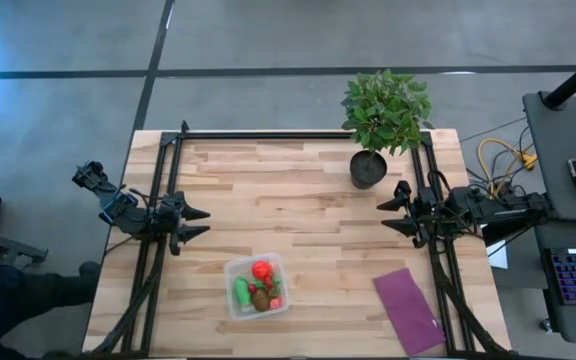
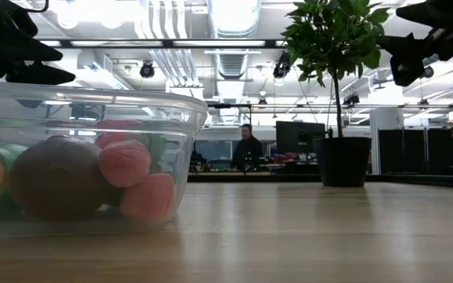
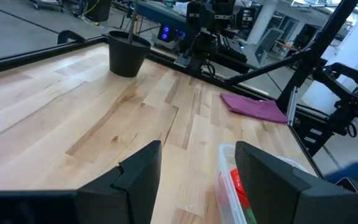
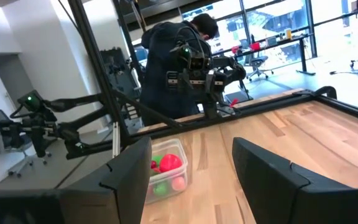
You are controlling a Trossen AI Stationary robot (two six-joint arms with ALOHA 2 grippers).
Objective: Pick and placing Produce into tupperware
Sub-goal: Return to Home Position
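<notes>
Crowding the tupperware, the produce hides smaller bits; left jaws and right jaws hang open, empty.

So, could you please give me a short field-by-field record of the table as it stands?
Tupperware: on the table, mid-edge, on the side away from the plant
Produce: red ball, green pieces, brown oval, pink bits, all inside the tupperware
Left gripper: open, empty, left side
Right gripper: open, empty, right side
Potted plant: corner by the right arm
Purple cloth: flat, right of the tupperware
</notes>
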